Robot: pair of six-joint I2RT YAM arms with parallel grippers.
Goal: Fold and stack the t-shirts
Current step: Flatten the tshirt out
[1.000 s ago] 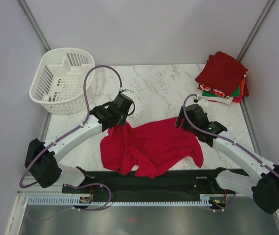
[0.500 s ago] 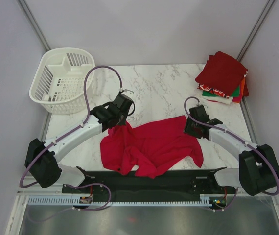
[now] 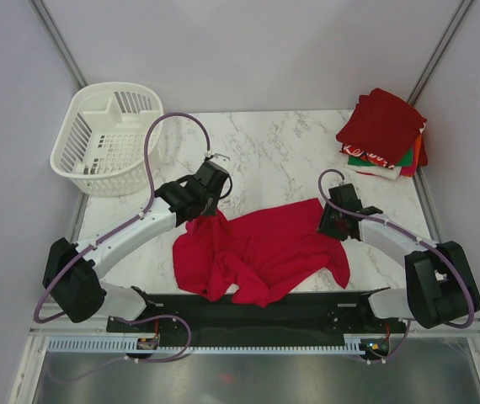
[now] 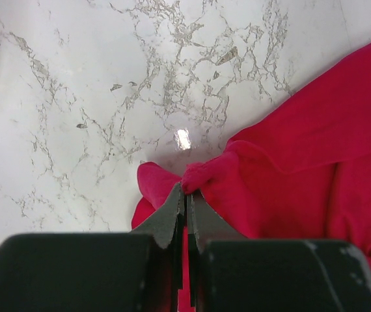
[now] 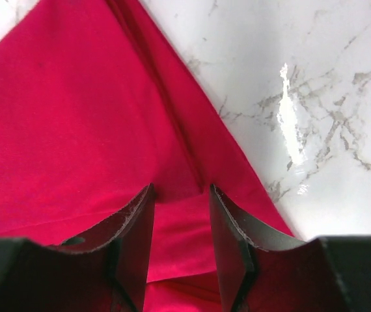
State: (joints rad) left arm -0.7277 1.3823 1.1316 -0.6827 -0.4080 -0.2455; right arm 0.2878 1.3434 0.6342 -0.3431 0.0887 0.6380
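Note:
A bright red t-shirt (image 3: pixel 261 248) lies crumpled on the marble table near the front edge. My left gripper (image 3: pixel 209 208) is shut on a bunched corner of the t-shirt (image 4: pixel 202 175) at its upper left. My right gripper (image 3: pixel 331 223) is open, its fingers (image 5: pixel 137 224) pressed down astride a fold of the red t-shirt (image 5: pixel 81 123) near its right edge. A stack of folded t-shirts (image 3: pixel 385 133), dark red on top with green, white and orange below, sits at the back right corner.
A white slatted basket (image 3: pixel 109 139) stands at the back left, partly off the marble table (image 3: pixel 274 156). A black rail runs along the front edge (image 3: pixel 265 307). Walls close in on both sides.
My right arm has swung in and lowered its gripper onto the right edge of the red t-shirt. The left gripper has held still on its corner.

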